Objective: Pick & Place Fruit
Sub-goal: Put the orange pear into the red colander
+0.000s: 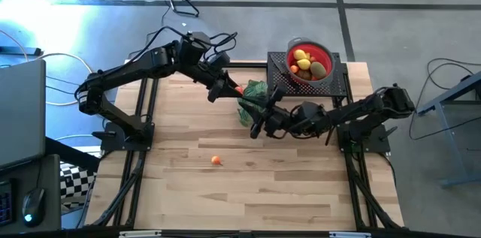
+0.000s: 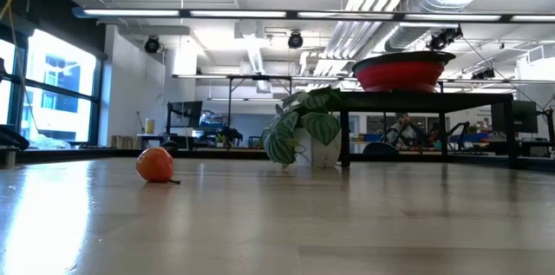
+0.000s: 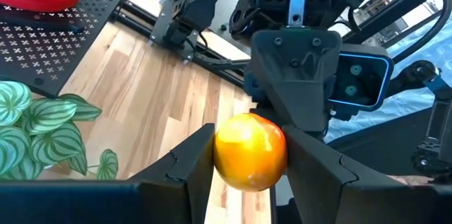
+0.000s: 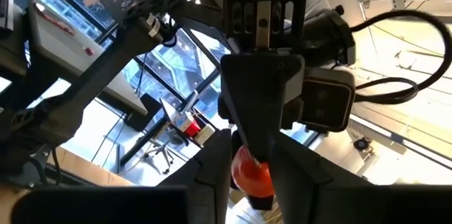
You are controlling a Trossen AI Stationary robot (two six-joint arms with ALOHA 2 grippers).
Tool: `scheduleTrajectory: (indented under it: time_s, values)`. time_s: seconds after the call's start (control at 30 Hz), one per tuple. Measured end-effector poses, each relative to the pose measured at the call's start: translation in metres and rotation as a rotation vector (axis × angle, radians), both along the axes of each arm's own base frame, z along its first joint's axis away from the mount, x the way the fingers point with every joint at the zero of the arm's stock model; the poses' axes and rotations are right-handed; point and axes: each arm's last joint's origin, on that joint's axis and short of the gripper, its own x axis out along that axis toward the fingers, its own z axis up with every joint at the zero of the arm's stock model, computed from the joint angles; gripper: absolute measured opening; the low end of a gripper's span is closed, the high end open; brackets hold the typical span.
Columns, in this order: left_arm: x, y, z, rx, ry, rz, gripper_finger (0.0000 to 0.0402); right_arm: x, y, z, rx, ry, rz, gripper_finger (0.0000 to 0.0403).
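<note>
My left gripper (image 3: 251, 143) hangs above the table's middle far part (image 1: 233, 89), shut on an orange-yellow fruit (image 3: 251, 152), beside the green plant sprig (image 1: 252, 101). My right gripper (image 1: 258, 128) faces it from lower down and to the right. Its fingers (image 4: 212, 164) stand a narrow gap apart, short of that fruit (image 4: 251, 171), and touch nothing. A second orange fruit (image 1: 216, 161) lies on the table's near middle (image 2: 155, 164). Several fruits, yellow, red and brown-green (image 1: 307, 62), lie in the red bowl (image 1: 325, 52). My left gripper pinches the orange-yellow fruit by its two sides (image 3: 220, 155) between both fingers (image 3: 187, 171). The fingers slant down from the table's far left toward the right arm. The fruit is lifted clear, high above the wood.
The red bowl (image 2: 403, 73) stands on a black perforated stand (image 1: 282, 73) at the table's far right. The plant sprig (image 2: 299, 132) stands on the table next to the stand. Bare wood (image 1: 248, 193) stretches across the near half. Cables and a desk lie beyond the edges.
</note>
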Motion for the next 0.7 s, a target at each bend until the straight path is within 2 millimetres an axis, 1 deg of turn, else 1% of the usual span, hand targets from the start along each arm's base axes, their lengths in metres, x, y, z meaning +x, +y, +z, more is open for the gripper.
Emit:
scheduleTrajectory:
  time_s: [0.5,0.6,0.7]
  values:
    - [0.0,0.0001,0.0,0.006,-0.001,0.001,0.0152,0.0007,-0.0005,-0.0024,0.007,0.029,-0.027,0.0081]
    - [0.0,0.0001,0.0,0.006,-0.001,0.001,0.0152,0.0006,-0.0005,-0.0024,0.008,0.029,-0.029,0.0072]
    - [0.0,0.0001,-0.0001,0.005,0.0,0.001,0.0152,0.0006,-0.0006,-0.0021,0.008,0.027,-0.03,0.0052]
